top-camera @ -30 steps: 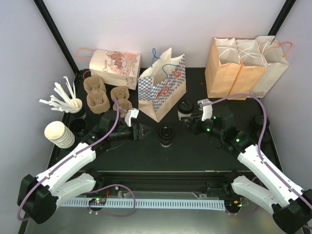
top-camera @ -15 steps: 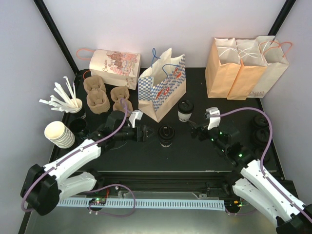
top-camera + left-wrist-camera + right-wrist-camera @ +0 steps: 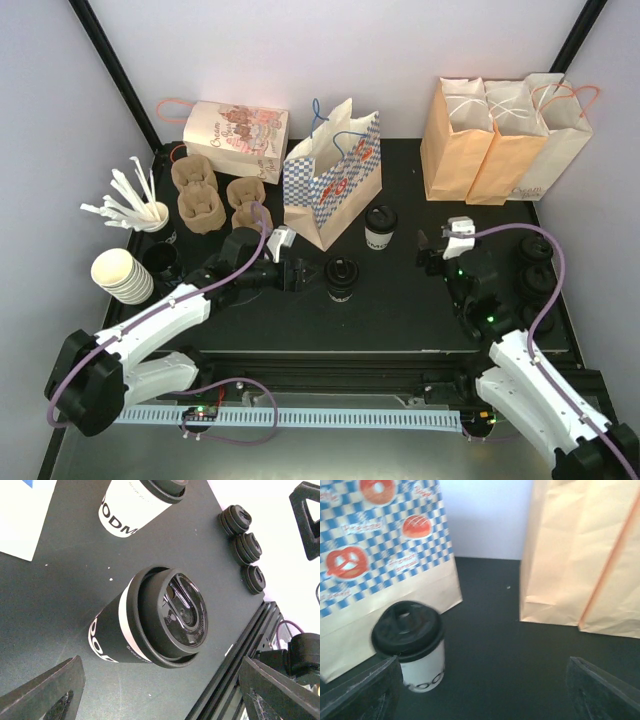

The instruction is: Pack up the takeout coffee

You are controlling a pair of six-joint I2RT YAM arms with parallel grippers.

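Left gripper (image 3: 302,273) sits just left of near coffee cup (image 3: 342,279), jaws released. Right gripper (image 3: 430,254), jaws likewise released, stands right of far cup (image 3: 379,227).

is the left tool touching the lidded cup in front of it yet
Apart. The left wrist view shows the lidded cup between the open left tool's fingers, with bare table on both sides.

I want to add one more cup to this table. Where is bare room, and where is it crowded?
Free: the mat between the checkered bag and the tan bags, and the near strip between both arms. Crowded: the left side around the pulp carriers and cup stack.
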